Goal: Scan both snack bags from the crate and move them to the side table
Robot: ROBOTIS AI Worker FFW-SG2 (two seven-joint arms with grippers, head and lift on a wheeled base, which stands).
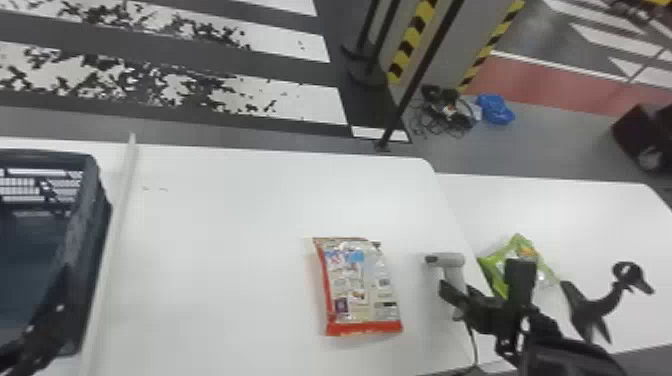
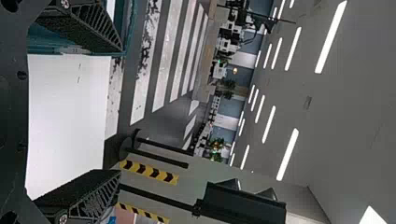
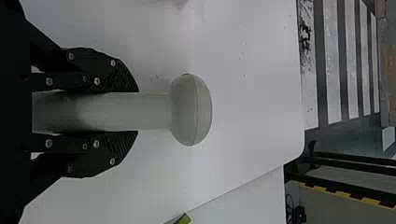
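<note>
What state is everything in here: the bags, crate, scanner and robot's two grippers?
Red-edged bag: lying flat, unheld
Green bag: on side table, partly hidden
Crate: open-topped
Scanner: held
Right gripper: jaws shut on scanner
Left gripper: jaws open, empty

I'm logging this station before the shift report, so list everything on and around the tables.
Red-and-cream snack bag: one, flat on the main table
Green snack bag: one, on the side table
Pale grey handheld scanner: one, in the right gripper
Dark blue plastic crate: one, far left
White main table: one, centre
White side table: one, right
Black stand with curved neck: one, at the side table
Cables: tangled, dark, on the floor
Blue bundle: one, floor beside them
Yellow-and-black striped bands: two, beyond the tables
Left gripper: one, black, open, by the crate
Right gripper: one, black, closed on the scanner's handle
</note>
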